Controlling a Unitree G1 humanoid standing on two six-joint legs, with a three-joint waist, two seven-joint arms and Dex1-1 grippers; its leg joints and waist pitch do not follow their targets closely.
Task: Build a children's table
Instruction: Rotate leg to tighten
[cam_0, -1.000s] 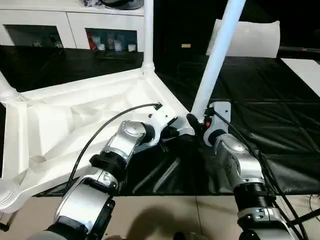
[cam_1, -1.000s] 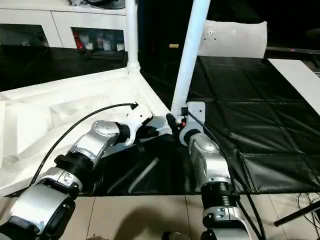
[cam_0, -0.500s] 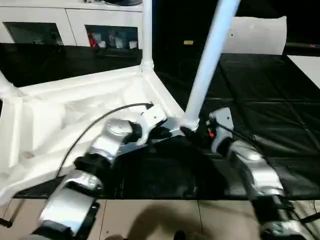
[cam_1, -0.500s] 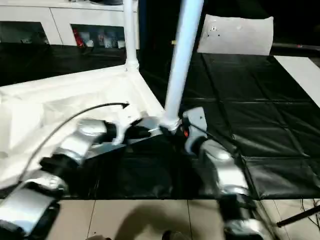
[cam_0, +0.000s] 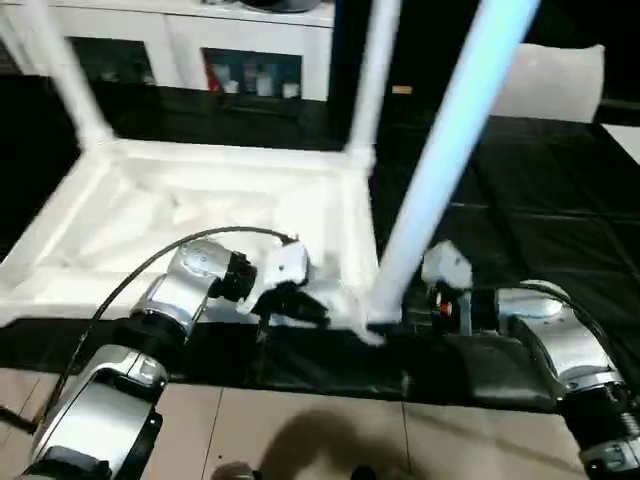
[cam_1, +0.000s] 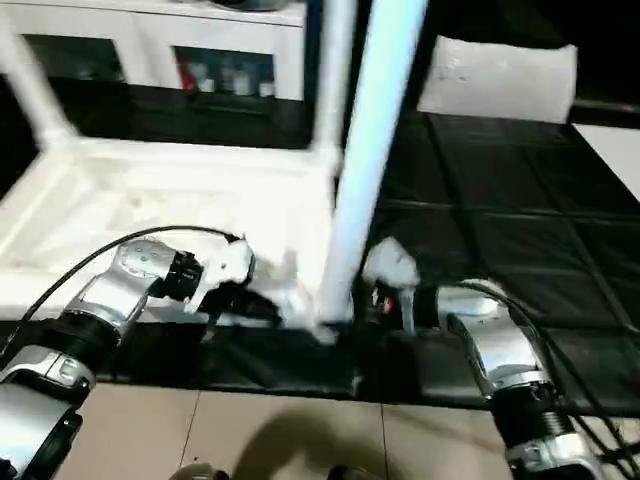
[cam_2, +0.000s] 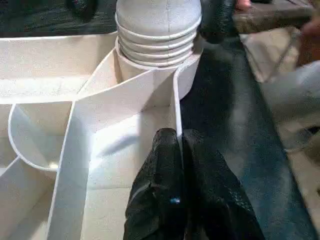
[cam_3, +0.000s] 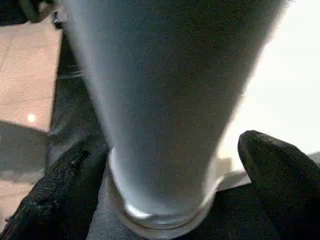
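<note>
On the black mat, the upturned white tabletop (cam_0: 200, 215) takes its near-corner leg (cam_0: 440, 180): the left gripper (cam_2: 177, 145), pinched on the rim, should brace while the wide-open right gripper (cam_3: 165, 165), holding nothing, re-closes low to twist it home.

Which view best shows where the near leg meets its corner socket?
The left wrist view: the leg's ribbed base sits in the round socket, close up. The right wrist view shows the leg's base between open jaws, socket unclear. The eye views show that joint small and blurred.
</note>
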